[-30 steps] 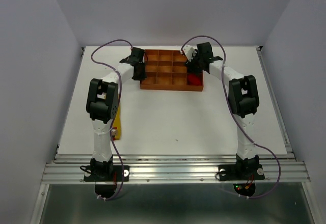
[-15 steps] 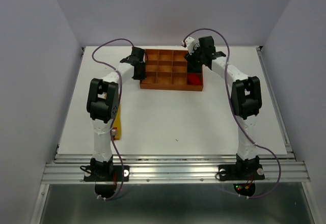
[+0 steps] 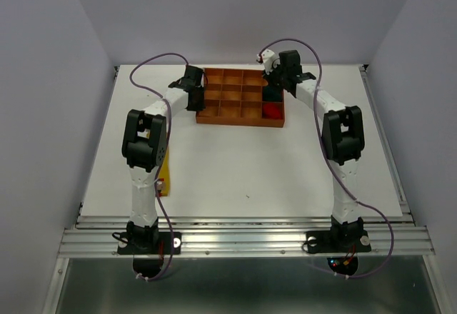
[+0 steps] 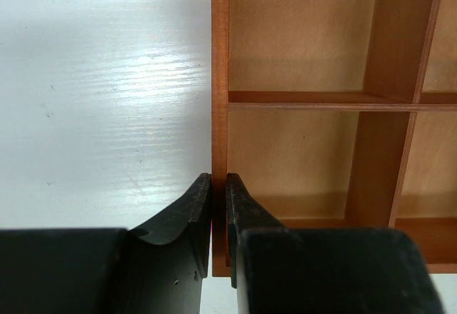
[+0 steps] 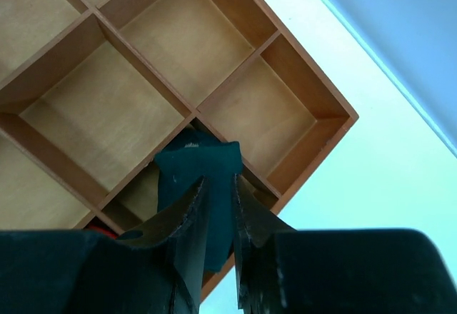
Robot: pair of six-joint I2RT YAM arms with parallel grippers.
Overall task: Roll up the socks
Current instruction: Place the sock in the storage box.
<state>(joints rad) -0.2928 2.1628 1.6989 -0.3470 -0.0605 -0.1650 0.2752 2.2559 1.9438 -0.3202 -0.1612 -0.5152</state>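
Observation:
My right gripper (image 5: 220,183) is closing above the dark teal-green sock (image 5: 196,163), which lies in the orange-brown tray's (image 5: 314,107) middle right compartment. In the top view this gripper (image 3: 274,87) is over the tray's far right part. The red sock (image 3: 272,113) lies bundled in the tray's near right compartment. The yellow sock (image 3: 165,165) lies on the table, mostly hidden under my left arm. My left gripper (image 4: 219,182) is shut on the tray's left wall (image 4: 220,78); in the top view it (image 3: 196,94) is at the tray's left side.
The tray (image 3: 235,120) has several compartments, the others bare wood. It stands at the back middle of the white table (image 3: 243,171). Walls close in on the left, right and back. A metal rail (image 3: 243,239) runs along the near edge.
My right gripper has risen and drawn back toward the far right without the teal-green sock. The red sock in the tray shows more fully. The left arm has not moved.

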